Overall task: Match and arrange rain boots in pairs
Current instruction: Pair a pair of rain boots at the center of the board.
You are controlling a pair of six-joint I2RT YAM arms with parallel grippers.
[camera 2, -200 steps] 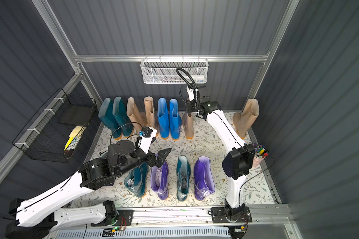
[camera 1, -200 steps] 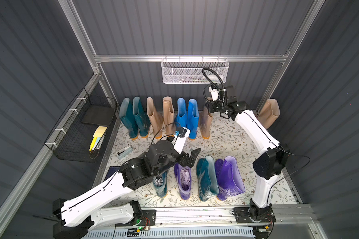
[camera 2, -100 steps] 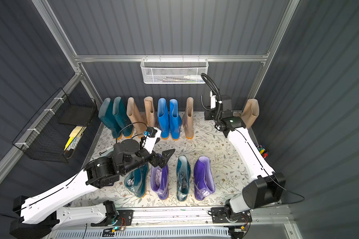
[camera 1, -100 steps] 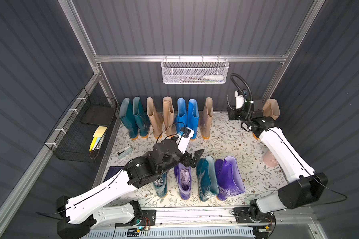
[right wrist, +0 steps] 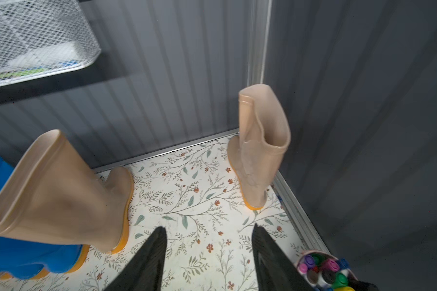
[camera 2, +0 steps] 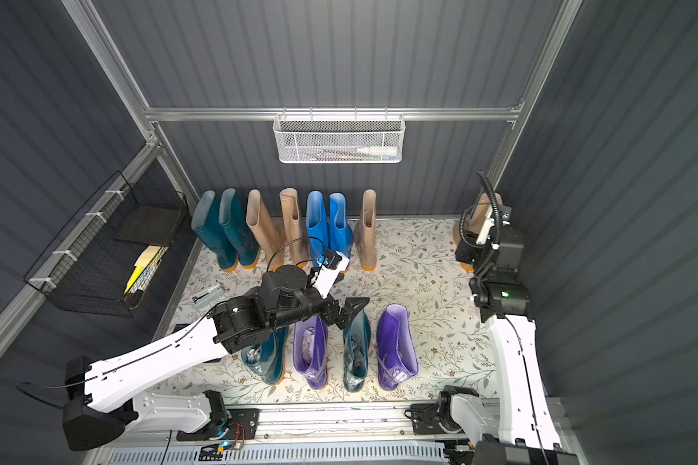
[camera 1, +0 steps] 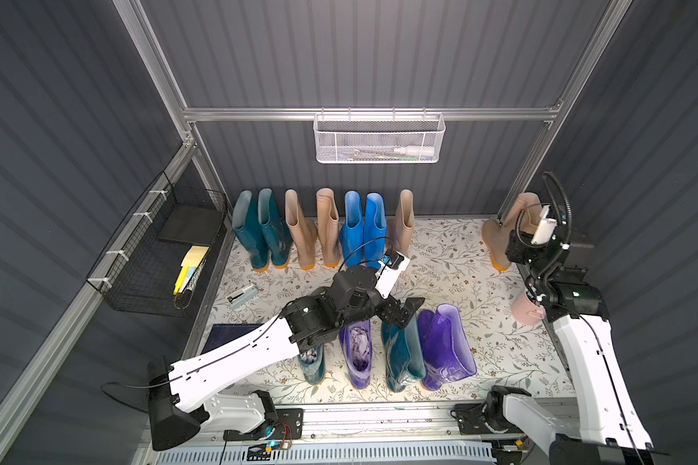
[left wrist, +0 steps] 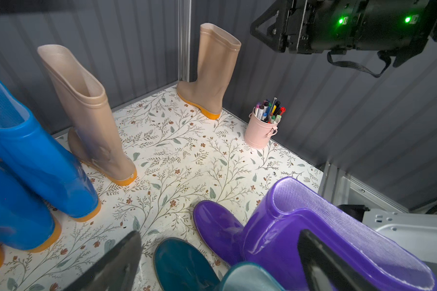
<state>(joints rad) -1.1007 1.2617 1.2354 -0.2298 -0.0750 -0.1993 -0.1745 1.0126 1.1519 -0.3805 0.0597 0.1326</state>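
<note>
**A:** How was the left gripper [left wrist: 220,235] found?

**B:** It was seen spread wide and empty, held just over the top of a dark teal boot [left wrist: 184,264]. Whether that boot was touched could not be told. A purple boot [left wrist: 351,214] was stood just beside the gripper, on its right.

**A:** And the right gripper [right wrist: 208,231]?

**B:** Its jaws were seen parted to a middling width. Nothing was gripped, and only the floral floor [right wrist: 187,201] was seen between them. A lone beige boot [right wrist: 260,151] was stood upright in the corner ahead of it, apart from the fingers. Another beige boot [right wrist: 61,191] was stood off to its left, at the end of the back row, next to the blue pair [camera 1: 353,229].

**A:** What else was lined up?

**B:** Beyond the left gripper, a beige pair [camera 1: 299,229] and a dark teal pair [camera 1: 258,229] were ranged along the wall. Behind it, a second purple boot [camera 1: 357,354] and a second teal boot [camera 1: 313,364] were partly hidden under the arm.

**A:** And the pink cup [left wrist: 261,131]?

**B:** It was set close beside the right gripper.
</note>
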